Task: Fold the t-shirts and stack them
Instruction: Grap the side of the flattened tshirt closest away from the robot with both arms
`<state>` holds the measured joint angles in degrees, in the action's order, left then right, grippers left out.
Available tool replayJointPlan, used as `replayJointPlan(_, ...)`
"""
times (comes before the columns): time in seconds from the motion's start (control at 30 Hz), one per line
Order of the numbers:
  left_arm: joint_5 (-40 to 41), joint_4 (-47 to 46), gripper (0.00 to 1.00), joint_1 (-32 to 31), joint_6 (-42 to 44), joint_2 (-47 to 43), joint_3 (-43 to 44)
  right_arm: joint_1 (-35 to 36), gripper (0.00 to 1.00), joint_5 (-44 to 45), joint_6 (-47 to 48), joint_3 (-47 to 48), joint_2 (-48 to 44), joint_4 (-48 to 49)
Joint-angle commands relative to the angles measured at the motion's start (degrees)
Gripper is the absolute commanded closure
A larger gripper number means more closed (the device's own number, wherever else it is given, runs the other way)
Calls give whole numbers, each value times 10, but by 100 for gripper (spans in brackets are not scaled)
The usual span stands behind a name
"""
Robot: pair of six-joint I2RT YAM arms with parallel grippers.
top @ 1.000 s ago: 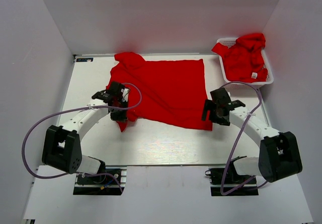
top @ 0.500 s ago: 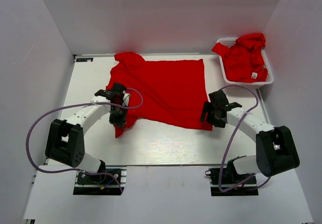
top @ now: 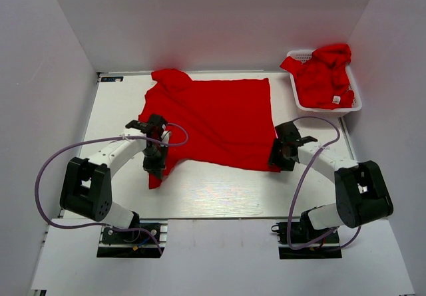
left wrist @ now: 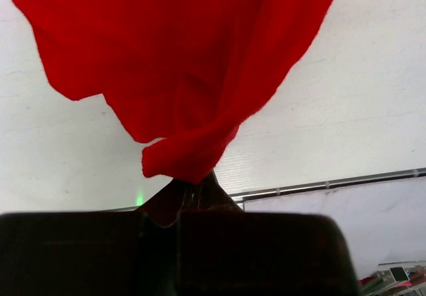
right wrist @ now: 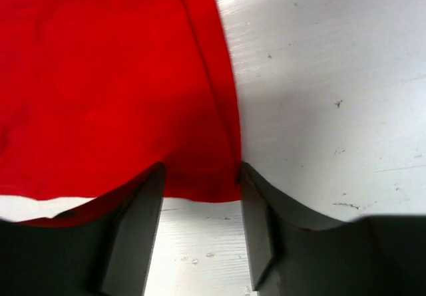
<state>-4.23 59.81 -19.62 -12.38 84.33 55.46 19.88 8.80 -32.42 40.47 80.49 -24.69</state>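
White table (top: 213, 193) takes up most of the top view. Spread shirt (top: 219, 116), red, lies flat across the mid-to-far part of the table. One sleeve is bunched at its far-left corner, and its near-left part narrows into a strip running toward the left arm. Basket (top: 358, 104), white lattice, sits at the far-right corner of the table, apart from the spread shirt. Heaped shirts (top: 323, 76), also red, fill the basket & spill over its far rim. A small white tag (top: 337, 100) shows toward the basket's near-right side.

Both arms reach in from the near edge, w/ a purple cable (top: 60, 159) looping off each.

Left claw (top: 154, 166) is at the near-left strip of the spread shirt. In the left wrist view its fingers (left wrist: 210, 193) are together, pinched on a rolled fold of red cloth, w/ the rest of the shirt fanning away over the table.

Right claw (top: 277, 157) is at the near-right corner of the spread shirt. In the right wrist view its fingers (right wrist: 140, 209) are apart. The shirt corner lies on the table btwn them, its edges reaching both inner faces, not squeezed.
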Motion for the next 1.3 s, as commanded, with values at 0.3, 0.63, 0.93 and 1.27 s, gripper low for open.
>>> replayJointPlan(0.3,-23,30,100,-2,1,-11,-9,0,100,24,-33,-14,-30,-49)
replayJointPlan(0.63,57,56,100,-2,-12,16,76,-3,100,46,-11,48,-39,-81)
replayJointPlan(0.93,68,34,100,-2,31,78,171,-3,100,47,5,107,-15,-71)
replayJointPlan(1.27,241,-10,100,-2,89,166,273,-5,100,69,13,155,10,-62)
